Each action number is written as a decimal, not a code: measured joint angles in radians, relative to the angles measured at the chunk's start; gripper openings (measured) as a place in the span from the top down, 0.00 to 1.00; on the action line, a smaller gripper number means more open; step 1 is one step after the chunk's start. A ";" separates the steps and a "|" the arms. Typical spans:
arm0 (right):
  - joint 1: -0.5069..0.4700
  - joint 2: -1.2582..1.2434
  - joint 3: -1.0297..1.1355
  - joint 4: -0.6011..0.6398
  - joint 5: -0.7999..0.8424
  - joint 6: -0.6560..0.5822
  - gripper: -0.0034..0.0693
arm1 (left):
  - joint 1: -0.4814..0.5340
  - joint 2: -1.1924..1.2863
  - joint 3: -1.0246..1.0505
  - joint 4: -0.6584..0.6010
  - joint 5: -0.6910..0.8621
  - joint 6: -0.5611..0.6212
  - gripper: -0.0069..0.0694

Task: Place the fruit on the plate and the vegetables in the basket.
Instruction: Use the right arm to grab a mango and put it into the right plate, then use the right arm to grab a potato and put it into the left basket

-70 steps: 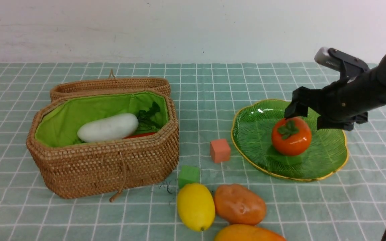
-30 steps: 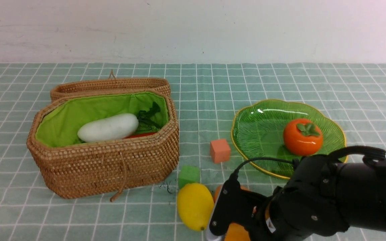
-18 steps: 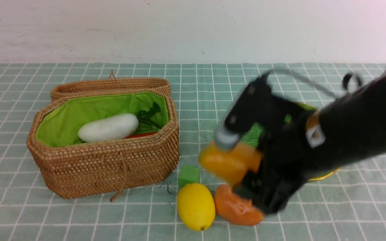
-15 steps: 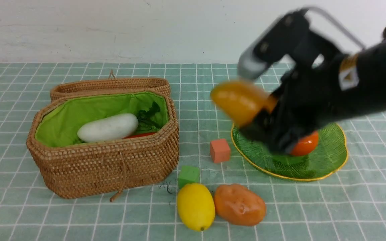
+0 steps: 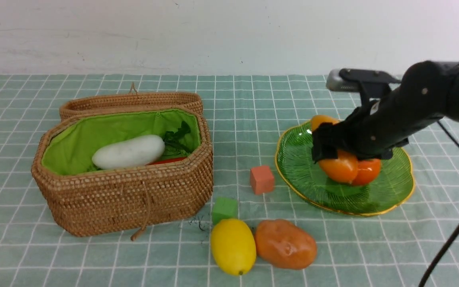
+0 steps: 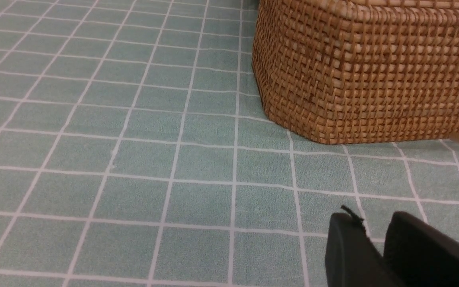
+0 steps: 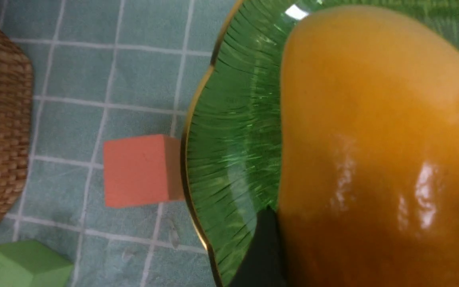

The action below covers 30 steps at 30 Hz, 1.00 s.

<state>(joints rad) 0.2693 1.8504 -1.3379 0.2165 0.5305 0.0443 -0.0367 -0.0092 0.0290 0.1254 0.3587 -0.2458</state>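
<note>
My right gripper (image 5: 329, 148) is open at the orange-yellow mango (image 5: 339, 167), which is low over the green plate (image 5: 293, 175), against the orange-red persimmon (image 5: 369, 171). In the right wrist view the mango (image 7: 373, 139) fills the frame over the plate (image 7: 233, 131), with one dark finger (image 7: 263, 251) beside it. The lemon (image 5: 232, 245) and the potato (image 5: 285, 243) lie side by side at the table's front. The white radish (image 5: 128, 151) lies in the open basket (image 5: 126, 199). My left gripper (image 6: 377, 247) is part open and empty, low over the cloth near the basket's wall (image 6: 373, 71). The purple piece is hidden.
A salmon cube (image 5: 261, 179) sits just left of the plate and a green cube (image 5: 224, 209) lies behind the lemon. Both show in the right wrist view, salmon (image 7: 138, 171) and green (image 7: 18, 265). The basket's lid (image 5: 130, 99) stands behind it.
My right arm left the persimmon on the plate, took the mango from the table's front edge, lifted it and brought it down over the plate beside the persimmon.
</note>
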 joint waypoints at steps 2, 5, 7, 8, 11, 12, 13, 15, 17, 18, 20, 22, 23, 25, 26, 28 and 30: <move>0.000 0.020 0.000 0.007 -0.023 0.000 0.09 | 0.000 0.000 0.000 0.000 0.000 0.000 0.72; 0.000 0.026 0.000 0.009 -0.036 0.005 0.02 | 0.000 0.000 0.000 0.000 0.000 0.000 0.72; 0.000 0.021 -0.001 0.011 -0.041 0.007 0.02 | 0.000 0.000 0.000 0.000 0.000 0.000 0.72; 0.000 0.020 -0.001 0.011 -0.041 0.007 0.02 | 0.000 0.000 0.000 0.000 0.000 0.000 0.72; 0.000 0.004 -0.001 0.010 -0.040 0.007 0.03 | 0.000 0.000 0.000 0.000 0.000 0.000 0.72; 0.000 -0.002 -0.001 0.007 -0.034 0.007 0.03 | 0.000 0.000 0.000 0.000 0.000 0.000 0.72; 0.000 -0.010 -0.001 0.007 -0.026 0.007 0.03 | 0.000 0.000 0.000 0.000 0.000 0.000 0.72; 0.004 -0.038 -0.001 0.004 0.014 -0.021 0.04 | 0.000 0.000 0.000 0.000 0.000 0.000 0.72; 0.015 -0.064 -0.001 0.002 0.061 -0.065 0.04 | 0.000 0.000 0.000 0.000 0.000 0.000 0.72; 0.027 -0.077 -0.001 0.000 0.086 -0.105 0.04 | 0.000 0.000 0.000 0.000 0.000 0.000 0.72; 0.084 -0.125 -0.001 -0.001 0.209 -0.240 0.04 | 0.000 0.000 0.000 0.000 0.000 0.000 0.72; 0.124 -0.145 -0.001 0.007 0.267 -0.303 0.05 | 0.000 0.000 0.000 0.000 0.000 0.000 0.71; 0.168 -0.150 -0.001 0.018 0.312 -0.347 0.05 | 0.000 0.000 0.000 0.000 0.000 0.000 0.71; 0.219 -0.148 -0.001 0.025 0.345 -0.377 0.05 | 0.000 0.000 0.000 0.000 0.000 0.000 0.71; 0.262 -0.141 -0.001 0.024 0.369 -0.387 0.05 | 0.000 0.000 0.000 0.000 0.000 0.000 0.71; 0.310 -0.128 -0.001 0.000 0.376 -0.381 0.05 | 0.000 0.000 0.000 0.000 0.000 0.000 0.71; 0.343 -0.100 -0.001 -0.056 0.371 -0.345 0.05 | 0.000 0.000 0.000 0.000 0.000 0.000 0.70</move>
<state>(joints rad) 0.6126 1.7505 -1.3388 0.1603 0.9012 -0.3009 -0.0367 -0.0092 0.0290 0.1254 0.3587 -0.2458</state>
